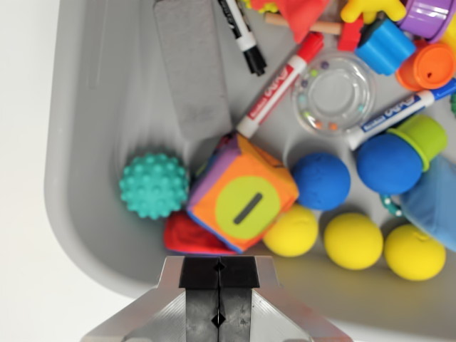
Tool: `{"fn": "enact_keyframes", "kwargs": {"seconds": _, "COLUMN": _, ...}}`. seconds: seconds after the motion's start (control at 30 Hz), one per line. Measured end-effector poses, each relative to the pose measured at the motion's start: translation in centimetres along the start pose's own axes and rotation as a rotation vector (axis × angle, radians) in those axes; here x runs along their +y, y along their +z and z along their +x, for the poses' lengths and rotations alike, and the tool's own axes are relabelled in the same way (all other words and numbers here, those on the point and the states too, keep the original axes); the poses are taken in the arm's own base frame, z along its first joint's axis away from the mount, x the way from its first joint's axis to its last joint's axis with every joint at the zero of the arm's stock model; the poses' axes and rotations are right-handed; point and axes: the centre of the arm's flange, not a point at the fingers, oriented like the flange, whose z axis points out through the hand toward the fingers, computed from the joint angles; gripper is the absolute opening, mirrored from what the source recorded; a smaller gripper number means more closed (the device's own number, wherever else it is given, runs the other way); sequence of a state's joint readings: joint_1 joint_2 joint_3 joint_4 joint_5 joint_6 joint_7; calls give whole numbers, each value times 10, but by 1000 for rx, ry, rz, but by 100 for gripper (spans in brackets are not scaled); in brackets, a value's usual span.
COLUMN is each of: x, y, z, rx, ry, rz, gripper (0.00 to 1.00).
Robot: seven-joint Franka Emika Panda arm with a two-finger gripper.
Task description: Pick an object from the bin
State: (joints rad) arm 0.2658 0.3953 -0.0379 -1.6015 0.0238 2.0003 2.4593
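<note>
We see the gripper [219, 285] at 6 o'clock, its two dark pads pressed together with nothing between them, flanked by plain grey metal bodies. It sits above the near rim of the bin [85, 214], a smooth grey plastic tub with rounded corners.

Just past the gripper, toward 12 o'clock, lies a soft fabric cube [242, 194], orange and purple, its upper face bearing a green disc with a dark bar. A red soft piece [189, 236] shows from under the cube at its 7 o'clock. At the cube's 9 o'clock, touching or nearly so, rests a teal rubbery ball [154, 185] covered in blunt nubs. At 11 o'clock a grey rectangular foam block [192, 64] runs up to the frame edge.

From the cube toward 3 o'clock: three matte yellow balls [353, 241] in a row, with two blue balls [321, 181] behind them. A clear ring rattle [333, 94] with coloured beads lies between two markers, one red-capped [278, 87] and one blue-capped [402, 112]. A black marker [242, 32] is cut off at 12 o'clock.

The bin stands on a plain white surface [25, 171]. The toys at 1 to 2 o'clock are cropped and crowded; we cannot identify them.
</note>
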Motion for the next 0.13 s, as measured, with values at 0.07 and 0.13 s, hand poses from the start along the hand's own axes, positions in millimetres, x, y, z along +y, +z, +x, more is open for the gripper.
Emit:
{"fn": "enact_keyframes", "kwargs": {"seconds": 0.07, "x": 0, "y": 0, "z": 0, "rx": 0, "ry": 0, "rz": 0, "gripper": 0}}
{"fn": "enact_keyframes", "kwargs": {"seconds": 0.13, "x": 0, "y": 0, "z": 0, "rx": 0, "ry": 0, "rz": 0, "gripper": 0}}
